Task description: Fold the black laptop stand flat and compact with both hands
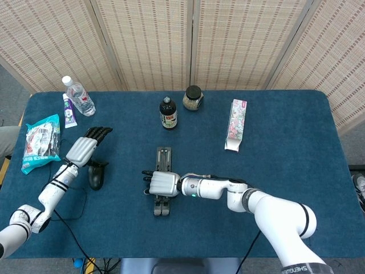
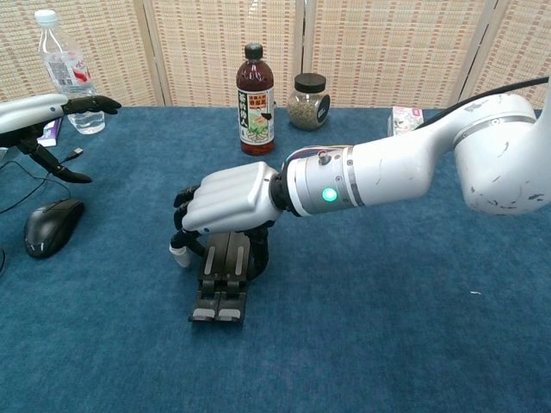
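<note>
1. Black metal laptop stand (image 1: 163, 181) lies near the middle of the blue table (image 1: 274, 171), its two rails side by side and touching, running from twelve to six o'clock.
2. Right hand (image 1: 164, 184) rests across the middle of the stand, fingers curled down around the rails from both sides, grasping them together.
3. Left hand (image 1: 84, 147) hovers well apart at nine o'clock, fingers stretched out and holding nothing.
4. Judging by the closed rails, the fold looks done; the left hand takes no part.
5. Risk: if the right hand lets go carelessly, the rails may spring apart, since whether they have latched cannot be told.
6. Risk: pressing down harder could slide the stand on the cloth toward six o'clock.
7. Risk: the left hand's straight path crosses a black mouse (image 1: 96, 175) and its cable (image 2: 60, 160) at nine o'clock, which it could drag.
8. A dark drink bottle (image 1: 167, 113) and a lidded jar (image 1: 193, 97) stand at twelve o'clock, near the stand's far end and easily knocked.
9. Open cloth lies at three and six o'clock; the near table edge sits beyond six.
10. A flowered carton (image 1: 236, 125) lies at two o'clock; a water bottle (image 1: 78, 96), tube (image 1: 69, 111) and snack bag (image 1: 41, 141) sit far off at ten.
</note>
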`<state>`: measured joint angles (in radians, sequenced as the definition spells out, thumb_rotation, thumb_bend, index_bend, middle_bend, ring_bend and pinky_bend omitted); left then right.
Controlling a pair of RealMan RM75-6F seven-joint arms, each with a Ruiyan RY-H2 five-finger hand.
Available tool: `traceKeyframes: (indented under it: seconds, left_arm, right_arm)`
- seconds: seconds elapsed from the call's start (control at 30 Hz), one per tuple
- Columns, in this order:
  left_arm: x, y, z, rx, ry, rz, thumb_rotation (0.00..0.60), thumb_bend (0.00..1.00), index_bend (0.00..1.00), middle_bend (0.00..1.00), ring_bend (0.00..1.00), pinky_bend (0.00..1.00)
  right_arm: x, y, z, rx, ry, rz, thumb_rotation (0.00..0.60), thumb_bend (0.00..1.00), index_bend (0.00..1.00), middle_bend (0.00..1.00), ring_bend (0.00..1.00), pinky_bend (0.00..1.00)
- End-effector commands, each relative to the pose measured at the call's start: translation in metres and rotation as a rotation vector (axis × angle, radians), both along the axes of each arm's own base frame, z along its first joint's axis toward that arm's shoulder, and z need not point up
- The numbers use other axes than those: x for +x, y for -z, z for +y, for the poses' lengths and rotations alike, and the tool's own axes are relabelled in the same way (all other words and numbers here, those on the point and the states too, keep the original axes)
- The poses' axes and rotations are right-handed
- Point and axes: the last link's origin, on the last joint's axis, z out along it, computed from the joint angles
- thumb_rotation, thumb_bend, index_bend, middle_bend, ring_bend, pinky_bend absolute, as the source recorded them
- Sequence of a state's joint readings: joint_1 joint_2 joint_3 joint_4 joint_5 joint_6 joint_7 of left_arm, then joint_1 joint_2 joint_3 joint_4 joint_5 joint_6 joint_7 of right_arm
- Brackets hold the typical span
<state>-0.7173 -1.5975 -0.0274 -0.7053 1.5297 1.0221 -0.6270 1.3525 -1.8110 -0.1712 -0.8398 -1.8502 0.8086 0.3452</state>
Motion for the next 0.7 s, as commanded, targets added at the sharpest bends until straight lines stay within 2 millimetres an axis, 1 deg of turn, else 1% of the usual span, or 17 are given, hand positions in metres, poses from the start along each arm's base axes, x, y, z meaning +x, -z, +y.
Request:
traceKeyframes:
  seconds: [0.03,0.07,0.1,0.2,0.23,0.27,0.37,0.47,0.57,0.67,0.7]
  left_arm:
    - [0.0,0.0,0.0,0.0,0.001,0.001,0.6,0.11,0.02,0.06,0.0,0.01]
    - [0.0,0.0,0.0,0.0,0.001,0.001,0.6,0.11,0.02,0.06,0.0,0.01]
    - [0.001,0.0,0.0,0.0,0.001,0.0,0.6,0.11,0.02,0.06,0.0,0.01]
    - [0.001,0.0,0.0,0.0,0.0,-0.001,0.6,0.11,0.02,0.06,0.0,0.01]
    - [0.001,0.0,0.0,0.0,-0.001,-0.001,0.6,0.11,0.02,0.06,0.0,0.01]
    - [0.001,0.0,0.0,0.0,-0.002,0.0,0.6,0.11,0.02,0.06,0.0,0.01]
    - [0.001,0.0,0.0,-0.003,-0.002,0.004,0.6,0.11,0.02,0.06,0.0,0.01]
    - [0.002,-0.001,0.001,-0.004,0.001,0.004,0.6,0.11,0.02,0.06,0.0,0.01]
    - [0.004,-0.003,0.0,-0.001,0.013,0.01,0.6,0.11,0.02,0.06,0.0,0.01]
    - [0.006,-0.006,-0.001,0.01,0.027,0.024,0.6,0.11,0.02,0.06,0.0,0.01]
    - [0.007,-0.008,-0.002,0.014,0.03,0.025,0.6,0.12,0.02,0.06,0.0,0.01]
  right_arm:
    - [0.0,0.0,-0.001,0.0,0.007,0.001,0.6,0.14,0.32,0.5,0.15,0.0]
    - [-0.001,0.0,-0.002,-0.001,0.017,0.012,0.6,0.13,0.3,0.46,0.14,0.0]
    - [-0.001,0.0,-0.002,-0.001,0.023,0.018,0.6,0.13,0.26,0.41,0.12,0.0]
    - [-0.001,-0.002,-0.003,-0.011,0.032,0.021,0.6,0.11,0.06,0.21,0.03,0.0]
    - [0.0,-0.003,-0.003,-0.011,0.038,0.016,0.6,0.11,0.02,0.16,0.01,0.0]
    - [0.001,-0.004,-0.003,-0.014,0.04,0.01,0.6,0.11,0.0,0.12,0.0,0.0]
    - [0.002,-0.008,-0.003,-0.022,0.053,-0.016,0.6,0.1,0.0,0.03,0.0,0.0]
    - [0.003,-0.014,-0.005,-0.034,0.066,-0.04,0.6,0.1,0.0,0.0,0.0,0.0]
    - [0.001,-0.029,-0.009,-0.061,0.085,-0.088,0.6,0.1,0.0,0.0,0.0,0.0]
    - [-0.005,-0.052,-0.014,-0.108,0.133,-0.152,0.6,0.1,0.0,0.0,0.0,0.0]
    - [-0.01,-0.064,-0.015,-0.136,0.154,-0.181,0.6,0.1,0.0,0.0,0.0,0.0]
